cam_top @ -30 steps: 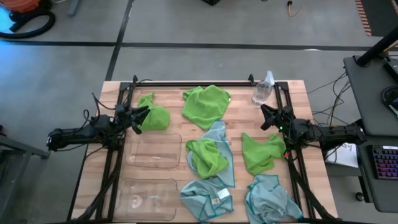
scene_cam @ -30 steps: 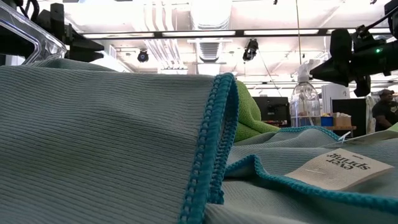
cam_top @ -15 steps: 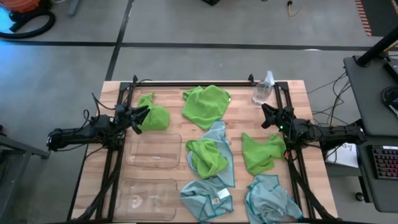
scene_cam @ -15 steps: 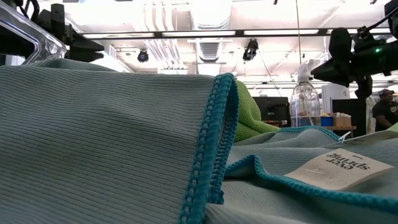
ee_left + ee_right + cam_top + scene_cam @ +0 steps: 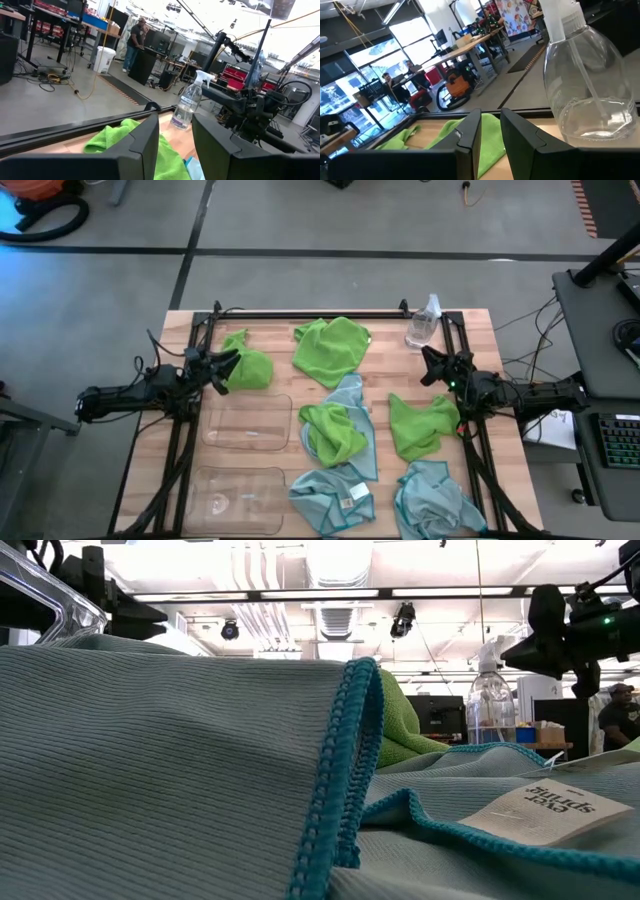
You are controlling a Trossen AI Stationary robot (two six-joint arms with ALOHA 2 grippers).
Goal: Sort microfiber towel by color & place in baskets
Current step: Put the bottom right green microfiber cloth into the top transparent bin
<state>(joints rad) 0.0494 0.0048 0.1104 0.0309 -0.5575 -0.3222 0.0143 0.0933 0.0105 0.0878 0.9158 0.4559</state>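
Left gripper [image 5: 232, 362] and right gripper [image 5: 427, 367] jaws parted, empty.

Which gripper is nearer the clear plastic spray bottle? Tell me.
Right. The right gripper sits just beside the clear plastic spray bottle; the left gripper is across the table.

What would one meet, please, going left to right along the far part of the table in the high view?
Left pincer → small green towel → large green towel → spray bottle → right pincer.

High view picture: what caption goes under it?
Green and blue towels scattered beside two empty baskets, both grippers waiting.
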